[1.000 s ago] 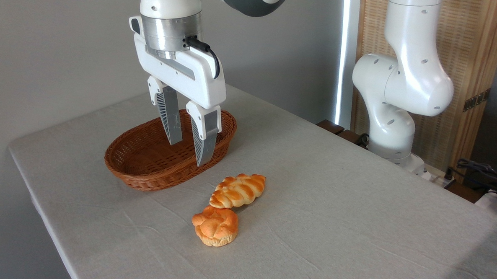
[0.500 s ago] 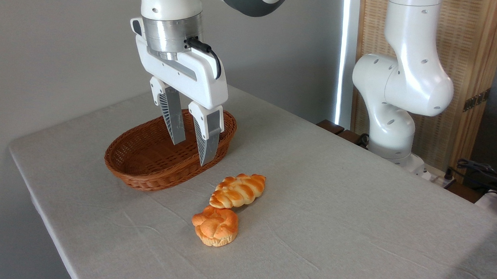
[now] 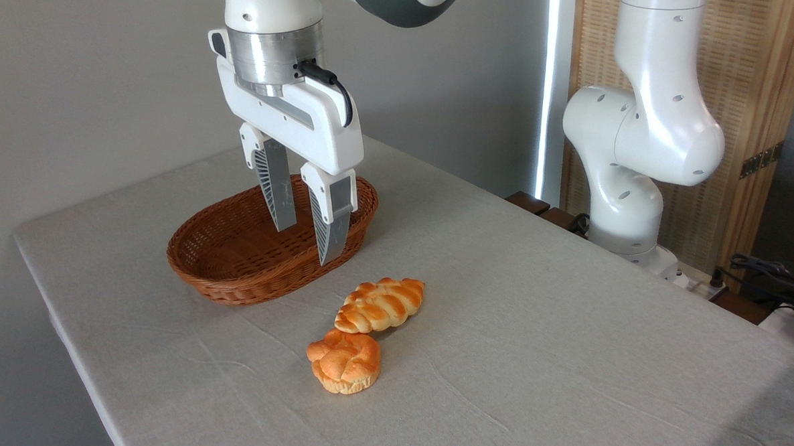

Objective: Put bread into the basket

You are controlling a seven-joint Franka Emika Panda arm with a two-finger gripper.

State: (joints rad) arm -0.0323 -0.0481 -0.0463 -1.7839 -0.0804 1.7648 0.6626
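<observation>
Jaws parted and empty, hanging from the gripper (image 3: 305, 244) above the near right part of the basket (image 3: 233, 284), tips pointing down, clear of the wicker as far as can be told. Nothing clamped between the ribbed fingers (image 3: 279, 192).

Basket: oval, reddish-brown, woven, empty inside, resting on the bench (image 3: 533, 336) under its pale grey cloth.

Bread (image 3: 380, 305): braided, golden-orange with pale stripes, lying flat on the cloth just to the right of the basket and a little nearer the camera, apart from the rim. Untouched, not yet lifted. Lying on a slant, one end toward the basket's near side, the other away to the right.

Round knotted bun (image 3: 344, 361): nearer the camera again from the basket, touching or almost touching the low end of the bread; hard to say which. No part of the task.

White arm base (image 3: 629, 193) standing far to the right of the basket, beyond the bench edge.

Progress, judged from the layout: none of the real work done. Still to do: shift over from the basket to the bread, drop down, close across the loaf's narrow width, lift, carry back over the basket, release. Likely snag: the bun so close to the bread's end, so a grasp nearer the middle or the far end seems safer.
</observation>
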